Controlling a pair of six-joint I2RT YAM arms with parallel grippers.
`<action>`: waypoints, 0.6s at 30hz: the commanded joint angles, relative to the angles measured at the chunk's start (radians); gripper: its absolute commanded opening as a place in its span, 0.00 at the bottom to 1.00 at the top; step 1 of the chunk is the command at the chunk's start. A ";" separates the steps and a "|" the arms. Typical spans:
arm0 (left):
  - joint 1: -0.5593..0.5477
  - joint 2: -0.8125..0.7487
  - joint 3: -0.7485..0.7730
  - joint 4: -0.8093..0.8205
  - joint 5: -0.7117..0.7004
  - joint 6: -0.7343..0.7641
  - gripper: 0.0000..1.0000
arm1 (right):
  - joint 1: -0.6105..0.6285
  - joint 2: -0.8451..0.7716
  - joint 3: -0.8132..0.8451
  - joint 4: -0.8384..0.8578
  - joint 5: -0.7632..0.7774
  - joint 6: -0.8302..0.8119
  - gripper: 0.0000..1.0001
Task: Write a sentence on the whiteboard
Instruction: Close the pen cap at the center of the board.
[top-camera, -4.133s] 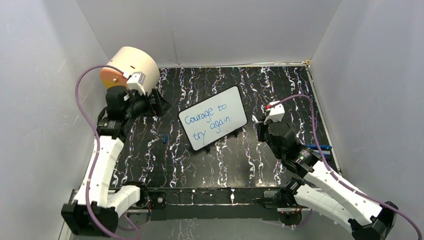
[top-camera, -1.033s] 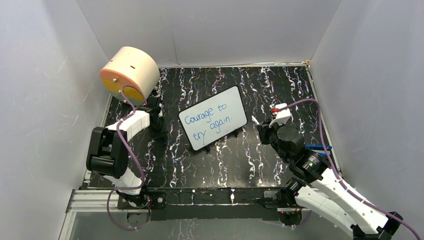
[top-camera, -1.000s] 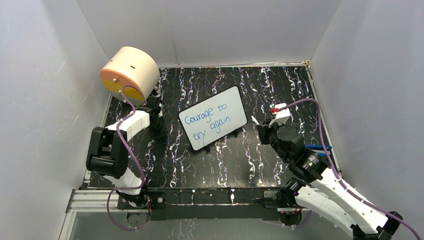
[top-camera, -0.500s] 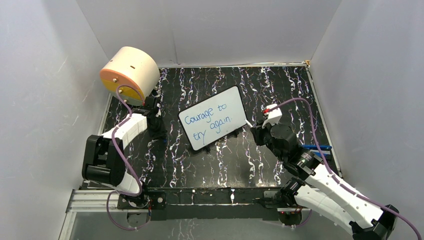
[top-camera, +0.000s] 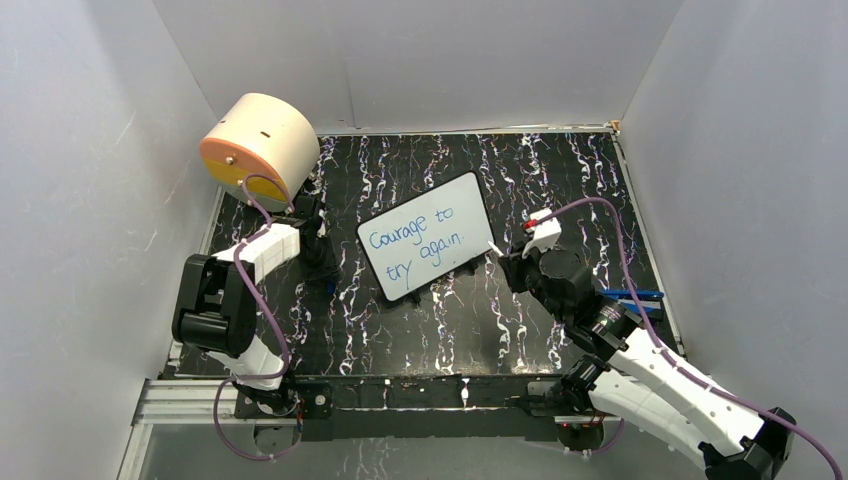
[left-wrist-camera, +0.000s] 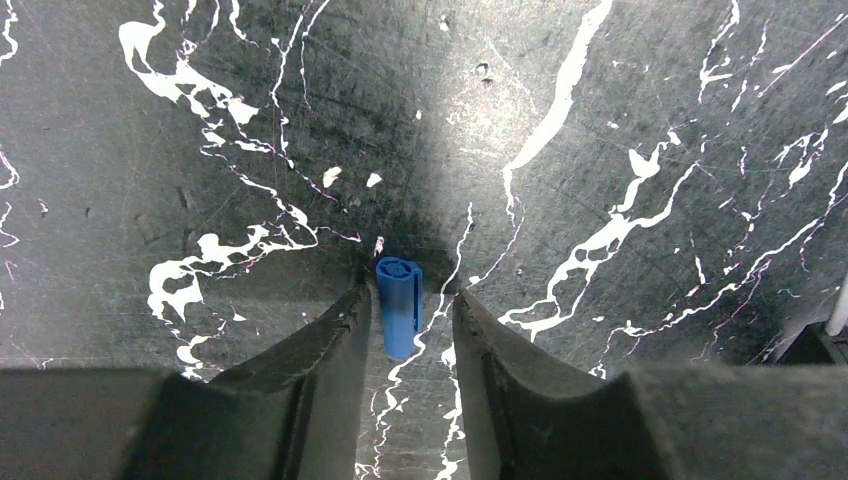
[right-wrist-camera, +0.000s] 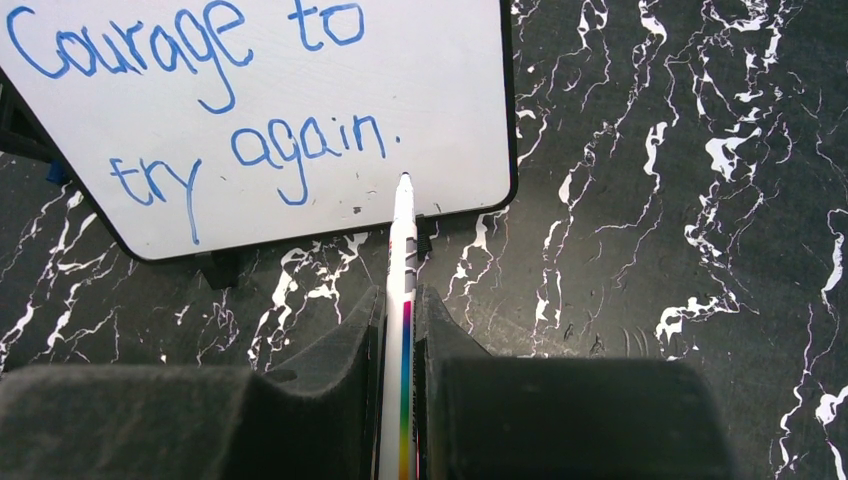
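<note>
Right claw (right-wrist-camera: 400, 300) is squeezed tight on a white marker (right-wrist-camera: 403, 230) with a rainbow stripe. Its tip is just past the dot on the whiteboard (right-wrist-camera: 440, 90). The whiteboard sits turned in the middle of the tabletop (top-camera: 560, 180). It is shiny white with a thin black rim. The sentence (right-wrist-camera: 250, 150), in blue on two lines, says "Courage to try again." Left claw (left-wrist-camera: 410, 295) is spread around a small blue cap (left-wrist-camera: 399, 320) near the left edge.
</note>
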 joint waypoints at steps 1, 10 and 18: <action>-0.005 0.003 0.027 -0.033 -0.003 0.009 0.35 | -0.004 -0.010 -0.008 0.060 -0.004 -0.014 0.00; -0.007 0.042 0.023 -0.053 -0.042 0.014 0.31 | -0.004 -0.021 -0.008 0.064 -0.002 -0.017 0.00; -0.019 0.098 0.024 -0.056 -0.043 0.020 0.23 | -0.004 -0.028 -0.016 0.065 0.002 -0.011 0.00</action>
